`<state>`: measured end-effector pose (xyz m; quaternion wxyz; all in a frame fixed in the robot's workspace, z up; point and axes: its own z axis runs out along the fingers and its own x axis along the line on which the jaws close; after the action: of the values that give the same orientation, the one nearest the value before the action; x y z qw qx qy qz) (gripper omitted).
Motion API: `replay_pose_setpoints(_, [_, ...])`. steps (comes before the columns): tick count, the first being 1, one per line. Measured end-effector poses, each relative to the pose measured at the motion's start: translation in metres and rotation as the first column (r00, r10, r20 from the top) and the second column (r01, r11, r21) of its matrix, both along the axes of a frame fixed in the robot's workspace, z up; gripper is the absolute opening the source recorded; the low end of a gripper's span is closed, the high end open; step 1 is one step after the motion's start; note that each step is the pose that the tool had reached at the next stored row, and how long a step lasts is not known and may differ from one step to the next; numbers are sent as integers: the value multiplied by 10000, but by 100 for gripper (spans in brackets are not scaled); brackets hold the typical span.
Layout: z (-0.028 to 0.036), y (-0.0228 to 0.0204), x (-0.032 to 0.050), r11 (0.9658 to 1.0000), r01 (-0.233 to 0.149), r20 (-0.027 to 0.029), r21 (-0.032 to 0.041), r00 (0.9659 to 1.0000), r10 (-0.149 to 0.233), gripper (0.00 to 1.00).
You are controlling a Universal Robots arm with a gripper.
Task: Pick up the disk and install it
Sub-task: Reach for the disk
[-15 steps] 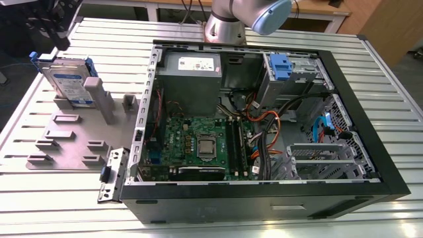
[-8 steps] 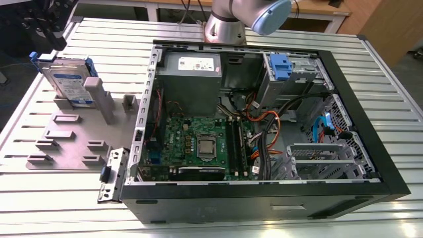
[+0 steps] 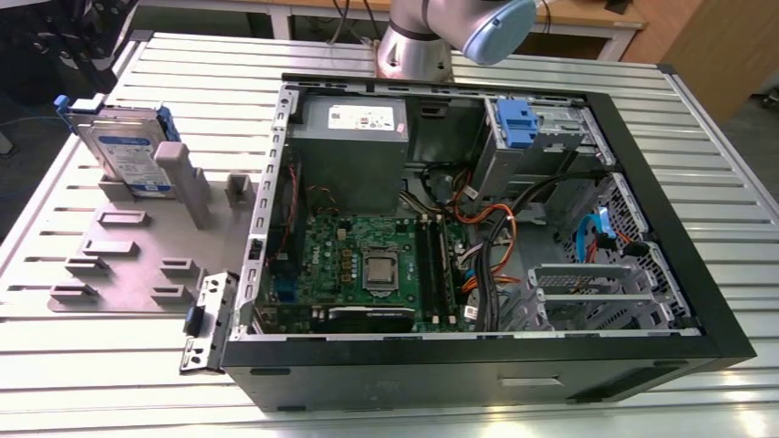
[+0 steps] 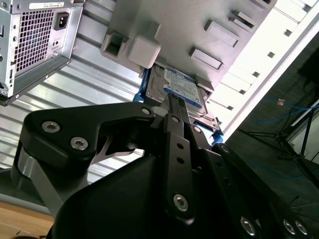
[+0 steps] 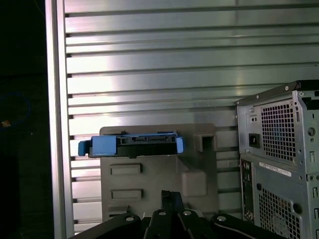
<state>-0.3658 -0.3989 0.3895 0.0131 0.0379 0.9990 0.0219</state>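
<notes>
- Disk: stands on edge, leaning, in a slot at the far end of the fixture plate, on the exterior view's left. Blue carrier around it, label facing the exterior camera. It also shows in both wrist views. Nothing grips it.
- Gripper: hangs over the fixture plate, near the disk but apart from it, with bare plate between them in the first wrist view. In the second wrist view its tip lines up with the disk. It is shut; nothing shows in its hold.
- Fixture plate: grey, flat on the table, with raised blocks and empty slots.
- Upright post: grey, on the plate just beside the disk, between it and the case.
- Computer case: black, lying open-side up, just beside the plate.
- Inside the case: power supply, motherboard, blue latch piece at the drive bay.
- Cables: orange and black, running between the motherboard and the bays.
- Metal bracket: lies at the case's near corner.
- Arm: rises behind the case.
- Slatted table: aluminium, under everything.
</notes>
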Motion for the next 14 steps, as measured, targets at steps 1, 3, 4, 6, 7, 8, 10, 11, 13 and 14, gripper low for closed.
replay_pose_setpoints(1, [0, 0, 0, 10000, 0, 1, 0, 10000, 0, 11])
replay_pose_setpoints(3, [0, 0, 0, 10000, 0, 0, 0, 10000, 0, 11])
replay_pose_setpoints(4, [0, 0, -1, 10000, 0, 0, 0, 10000, 0, 11])
replay_pose_setpoints(6, [0, 0, -1, 10000, 0, 1, 0, 10000, 0, 11])
replay_pose_setpoints(7, [0, 0, -2, 10000, 0, 0, 0, 10000, 0, 11])
replay_pose_setpoints(8, [0, 0, -2, 10000, 0, 0, 0, 10000, 0, 11])
replay_pose_setpoints(10, [-4, 0, -4, 10000, 0, 0, 0, 10000, 0, 11])
replay_pose_setpoints(11, [-7, 0, -6, 10000, 0, 0, 0, 10000, 0, 11])
replay_pose_setpoints(13, [-14, 3, -11, 10000, 1, 1, 0, 10000, -1, 11])
replay_pose_setpoints(14, [-19, 3, -12, 10000, -1, 2, 1, 10000, 1, 11])
